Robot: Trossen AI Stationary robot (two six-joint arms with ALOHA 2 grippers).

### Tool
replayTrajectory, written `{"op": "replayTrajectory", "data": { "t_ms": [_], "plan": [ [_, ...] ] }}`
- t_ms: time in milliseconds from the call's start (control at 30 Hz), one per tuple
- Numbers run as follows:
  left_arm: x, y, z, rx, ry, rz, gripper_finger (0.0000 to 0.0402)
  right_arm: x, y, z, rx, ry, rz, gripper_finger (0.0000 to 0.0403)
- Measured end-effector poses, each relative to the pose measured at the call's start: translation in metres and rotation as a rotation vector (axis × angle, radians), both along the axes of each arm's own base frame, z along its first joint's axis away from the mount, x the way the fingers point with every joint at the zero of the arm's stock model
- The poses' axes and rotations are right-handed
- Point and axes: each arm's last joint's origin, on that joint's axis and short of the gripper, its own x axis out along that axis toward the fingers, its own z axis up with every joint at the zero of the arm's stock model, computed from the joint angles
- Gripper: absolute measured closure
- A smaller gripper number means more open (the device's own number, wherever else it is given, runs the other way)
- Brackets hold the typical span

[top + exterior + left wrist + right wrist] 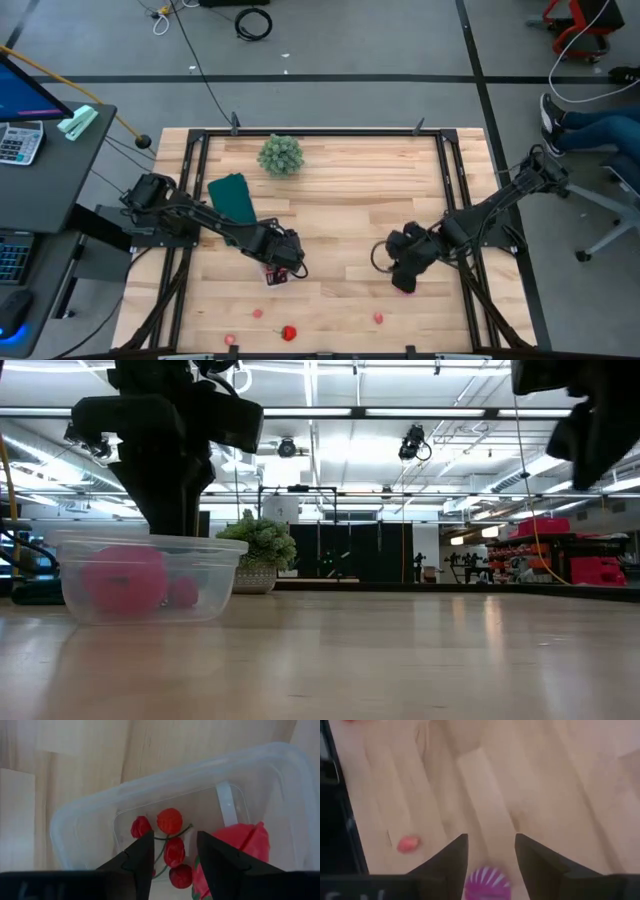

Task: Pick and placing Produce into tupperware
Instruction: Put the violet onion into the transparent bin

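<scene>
A: Where is the tupperware (277,272)?
B: Near the centre of the table (340,180). The left gripper (172,857) hangs over it, fingers apart, empty. Red produce (170,820) lies inside.
A: And the right gripper (490,855)?
B: Toward 4 o'clock, fingers apart above a purple piece (487,882).
</scene>
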Motion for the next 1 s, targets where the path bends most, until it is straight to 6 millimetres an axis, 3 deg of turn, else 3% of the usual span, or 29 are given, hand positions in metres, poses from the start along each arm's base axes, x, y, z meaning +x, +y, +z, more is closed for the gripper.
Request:
{"op": "replayTrajectory", "data": {
  "t_ms": [233,433,567,700,1000],
  "plan": [
    [0.000,0.000,0.000,0.001,-0.003,0.002,0.0261,-0.007,0.027,-0.018,-0.051,0.070,0.141,0.0199],
    [0.002,0.004,0.000,-0.001,-0.014,0.014,0.0264,-0.002,0.030,-0.022,-0.229,-0.026,0.253,0.0186],
    [0.003,0.005,0.000,-0.001,-0.018,0.020,0.0260,0.006,0.029,-0.018,-0.163,-0.069,0.252,0.0189],
    [0.003,0.005,0.000,-0.001,-0.019,0.019,0.0263,0.008,0.030,-0.025,-0.075,0.005,0.262,0.0185],
    [0.007,0.004,0.001,-0.011,-0.059,0.019,0.0265,-0.003,0.046,-0.046,-0.096,0.161,0.331,0.0126]
  ]
}}
